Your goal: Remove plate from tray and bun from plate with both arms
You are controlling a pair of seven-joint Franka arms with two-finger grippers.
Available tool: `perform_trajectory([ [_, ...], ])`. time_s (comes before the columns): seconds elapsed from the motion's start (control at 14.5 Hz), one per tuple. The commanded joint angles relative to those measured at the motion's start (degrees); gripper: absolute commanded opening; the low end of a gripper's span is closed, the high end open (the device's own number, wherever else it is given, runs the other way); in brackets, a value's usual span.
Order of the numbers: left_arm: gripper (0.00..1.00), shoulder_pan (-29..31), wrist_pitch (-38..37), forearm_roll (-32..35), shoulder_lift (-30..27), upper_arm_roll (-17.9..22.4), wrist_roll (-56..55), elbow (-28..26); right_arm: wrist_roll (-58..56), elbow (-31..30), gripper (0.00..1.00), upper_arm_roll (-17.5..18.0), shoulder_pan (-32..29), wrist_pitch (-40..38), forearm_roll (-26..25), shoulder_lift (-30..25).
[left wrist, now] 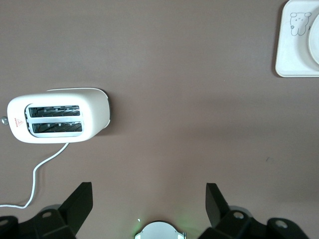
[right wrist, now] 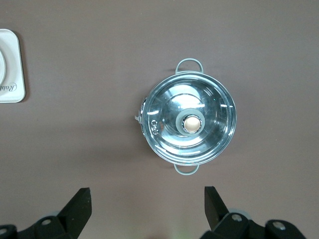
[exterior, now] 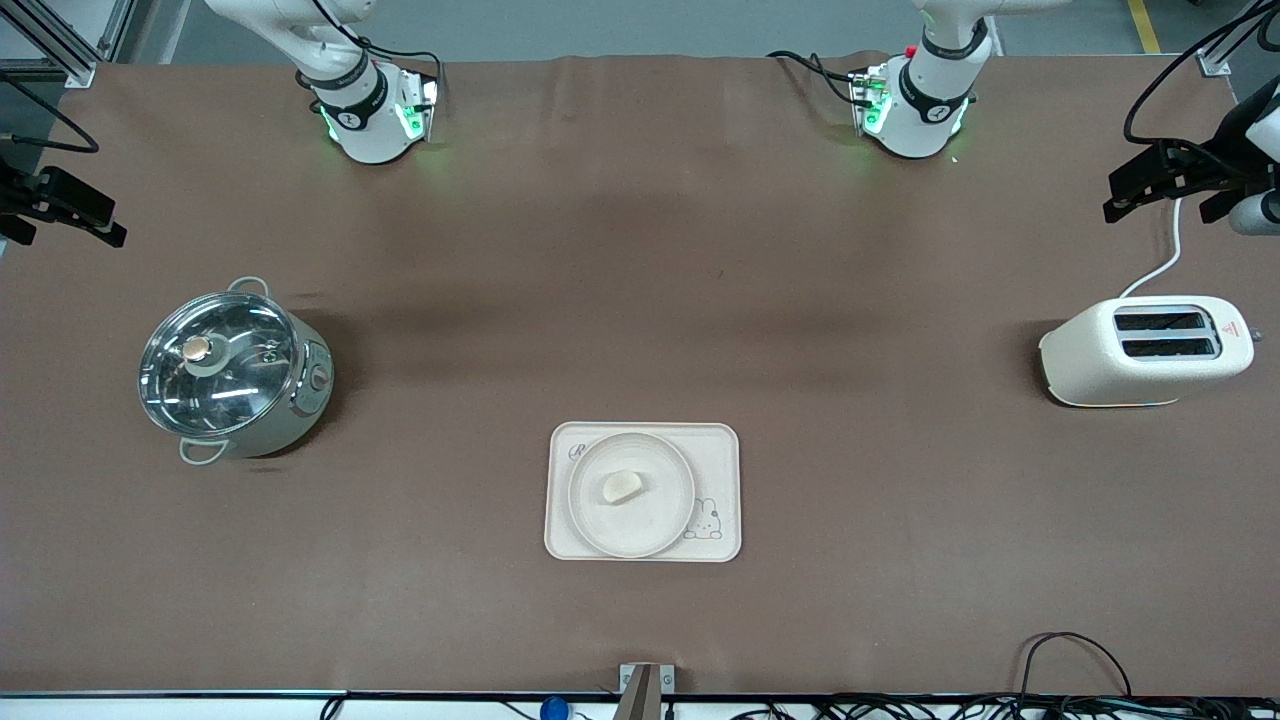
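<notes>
1 bun (exterior: 621, 487) on 1 plate (exterior: 631, 494) in 1 tray (exterior: 643, 491), lower centre of front view. 1 pot (exterior: 231, 369) mid-frame, right arm's end; 1 toaster (exterior: 1146, 351) mid-frame, left arm's end. Left gripper (left wrist: 148, 201) and right gripper (right wrist: 147, 201) wait high over table, fingers spread, holding nothing.

The tray (right wrist: 11, 67) shows partial lettering "Rab"; the rest is covered
</notes>
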State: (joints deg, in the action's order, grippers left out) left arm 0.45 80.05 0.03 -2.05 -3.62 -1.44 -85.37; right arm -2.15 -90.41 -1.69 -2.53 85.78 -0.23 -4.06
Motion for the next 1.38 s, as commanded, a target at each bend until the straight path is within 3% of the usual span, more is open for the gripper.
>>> perform_trajectory([
  [0.0, 1.0, 0.17, -1.12, -0.03, -0.24, 0.1, 0.82, 1.08, -0.14, 0.41, 1.0, 0.2, 0.16, 0.26, -1.35, -0.25],
  [0.76, 1.0, -0.62, 2.48, -0.73, 8.02, -0.25, 0.83, 1.17, -0.22, 2.87, 1.0, 0.02, -0.02, -0.62, -2.04, 0.37],
  [1.31, 1.0, -0.09, 2.48, -0.82, 7.85, -0.34, 1.0, 1.17, 0.39, 1.9, 1.0, 0.2, 0.07, -2.55, -2.67, 0.64],
])
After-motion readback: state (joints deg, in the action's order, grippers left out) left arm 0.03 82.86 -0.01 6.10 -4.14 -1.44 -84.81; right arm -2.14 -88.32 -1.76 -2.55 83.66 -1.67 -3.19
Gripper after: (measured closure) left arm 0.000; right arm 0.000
